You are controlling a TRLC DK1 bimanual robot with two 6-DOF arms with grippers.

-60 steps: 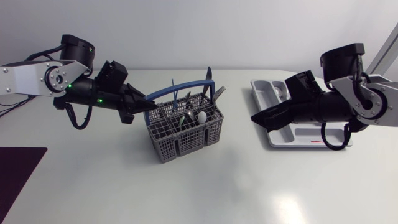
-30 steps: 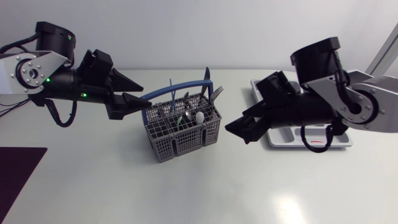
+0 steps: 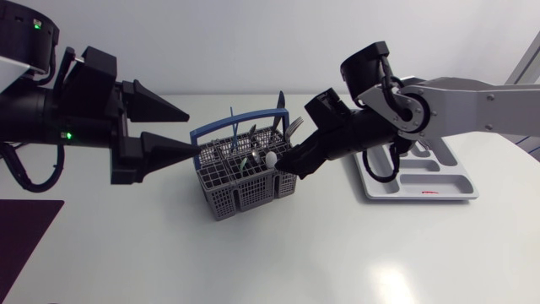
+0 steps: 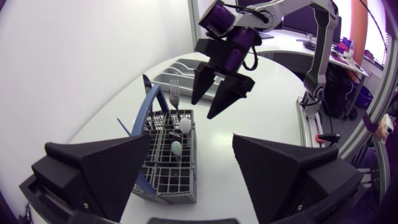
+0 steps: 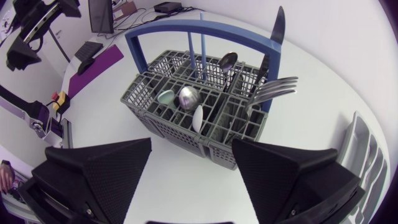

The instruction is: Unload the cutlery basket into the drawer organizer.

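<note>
Wide open and holding nothing, the right gripper (image 3: 288,167) hangs at the centre of the head view. Its tips are just over the right rim of the cutlery basket (image 3: 240,196), near the white spoon (image 3: 272,158). In the right wrist view the basket is ahead of the spread fingers, and nothing is between them.

The left gripper (image 3: 191,132) is also fully spread and carries nothing. It is at the left side of the basket, with its lower finger close to the blue handle (image 3: 240,125). Whether they touch, I cannot tell.

The basket looks still well loaded. The forks (image 5: 273,90), a dark knife (image 5: 277,31) and several spoons (image 5: 186,96) stand in its compartments. The drawer organizer (image 3: 422,173) lies at the right of the head view. Some cutlery already lies in its upper compartments, but the right arm (image 3: 456,93) hides its upper left part. I judge that the unloading is at an early stage and that many pieces remain to be carried over.

The table (image 3: 337,253) is white and smooth, with a soft glare at the lower right. A dark mat (image 3: 25,224) lies at the lower left edge. Basket and organizer are well apart, with only bare table between them. Inside the basket the room seems tight: the pieces stand close together, and the handle arches over them.
</note>
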